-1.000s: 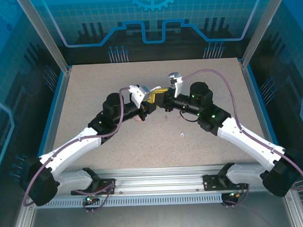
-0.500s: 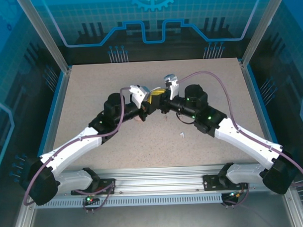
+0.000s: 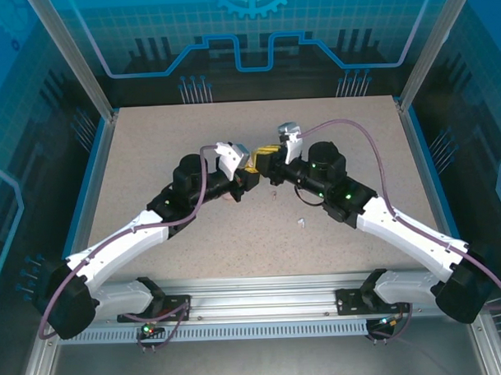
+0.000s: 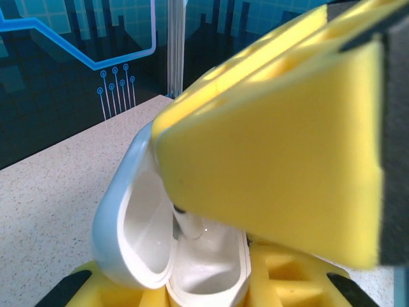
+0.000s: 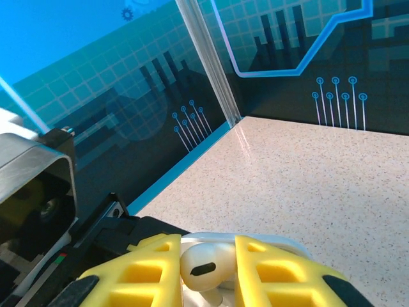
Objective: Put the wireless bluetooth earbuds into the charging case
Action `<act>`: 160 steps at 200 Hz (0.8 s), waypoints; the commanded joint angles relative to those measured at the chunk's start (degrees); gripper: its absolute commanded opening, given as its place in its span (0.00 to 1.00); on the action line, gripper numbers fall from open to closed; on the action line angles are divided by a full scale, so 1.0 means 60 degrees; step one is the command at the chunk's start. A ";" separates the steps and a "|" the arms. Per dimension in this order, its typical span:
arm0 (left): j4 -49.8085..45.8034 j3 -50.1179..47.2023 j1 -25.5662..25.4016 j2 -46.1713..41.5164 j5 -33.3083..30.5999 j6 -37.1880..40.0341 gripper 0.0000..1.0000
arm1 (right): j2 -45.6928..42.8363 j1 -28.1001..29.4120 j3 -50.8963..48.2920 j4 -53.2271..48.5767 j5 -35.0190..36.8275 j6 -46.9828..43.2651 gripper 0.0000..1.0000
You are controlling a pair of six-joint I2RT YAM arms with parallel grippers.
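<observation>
While the overhead view reduces the meeting of the two arms to a yellow knot above the middle of the speckled beige surface (image 3: 150, 150), the wrist cameras resolve it. The left wrist view shows the left fingers (image 4: 284, 281), yellow latticed pads, clenched on a glossy white plastic charging case (image 4: 204, 278) whose lid (image 4: 118, 214) stands swung open. In that view the stem of a small white plastic earbud (image 4: 187, 224) dips into the open case from under the right fingers (image 4: 275, 147). The right wrist view shows the earbud's rounded head (image 5: 203, 265) pinched between the right fingers, just above the case rim. The overhead view adds a loose white bud (image 3: 301, 223) lying on the surface near the right arm.
</observation>
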 commanded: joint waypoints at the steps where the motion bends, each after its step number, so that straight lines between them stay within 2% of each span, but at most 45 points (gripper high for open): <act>1: 0.0910 0.0405 -0.0169 -0.0239 0.0514 0.0022 0.00 | 0.0117 -0.0170 -0.0200 -0.0259 -0.0063 0.0249 0.22; 91: 0.0992 0.0419 -0.0188 -0.0247 0.0602 0.0167 0.00 | 0.0254 -0.0294 0.0091 -0.0038 -0.1947 0.0188 0.21; 160: 0.1040 0.0482 -0.0215 -0.0197 0.0595 0.0165 0.00 | 0.0387 -0.0225 0.0145 -0.0167 -0.2112 0.0065 0.20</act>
